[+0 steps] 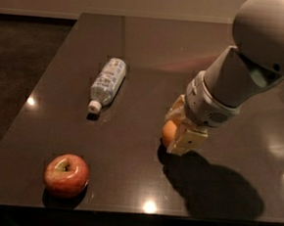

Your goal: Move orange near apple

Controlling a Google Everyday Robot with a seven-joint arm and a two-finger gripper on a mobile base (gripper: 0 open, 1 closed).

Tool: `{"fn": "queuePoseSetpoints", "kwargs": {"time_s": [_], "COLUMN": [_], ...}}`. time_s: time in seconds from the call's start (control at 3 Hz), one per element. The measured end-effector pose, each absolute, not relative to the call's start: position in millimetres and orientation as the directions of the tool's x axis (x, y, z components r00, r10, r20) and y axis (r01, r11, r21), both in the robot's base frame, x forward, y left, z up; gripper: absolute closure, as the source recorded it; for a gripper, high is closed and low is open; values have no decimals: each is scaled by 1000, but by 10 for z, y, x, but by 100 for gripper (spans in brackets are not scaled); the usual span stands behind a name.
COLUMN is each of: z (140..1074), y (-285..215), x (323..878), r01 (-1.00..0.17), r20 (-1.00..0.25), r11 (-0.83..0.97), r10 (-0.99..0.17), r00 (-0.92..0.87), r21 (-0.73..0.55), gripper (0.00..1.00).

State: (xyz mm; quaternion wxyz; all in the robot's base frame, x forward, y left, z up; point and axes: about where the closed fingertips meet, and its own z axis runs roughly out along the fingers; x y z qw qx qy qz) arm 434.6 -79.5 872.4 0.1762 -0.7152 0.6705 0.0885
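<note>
Dark tabletop (152, 47) holds 1 apple (66, 175), 1 bottle (106, 84), 1 orange (169, 133) clasped by jaws right of centre.

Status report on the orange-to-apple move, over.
Gripper shut on orange, right of centre. Apple front left, well apart. Bottle lying aside, off the direct line.

Glossy dark table (137, 46), clear plastic bottle (107, 83), shiny apple (66, 175), smooth orange (168, 133) gripped in matt end effector (177, 135) mid-table

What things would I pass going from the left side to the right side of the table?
apple, water bottle, orange; the claw grips the orange, so they share the last spot.
</note>
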Motion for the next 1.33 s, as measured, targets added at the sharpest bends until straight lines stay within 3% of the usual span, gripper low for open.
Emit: {"fn": "queuePoseSetpoints", "kwargs": {"time_s": [0.67, 1.33], "z": [8591, 8564], "y": [-114, 268], "x": [3987, 3923], "r01": [-961, -930], "r20": [-385, -410], "r11": [-248, -343], "r10": [-880, -836], "r00": [278, 365], "r21": [-126, -129], "gripper": [100, 100]}}
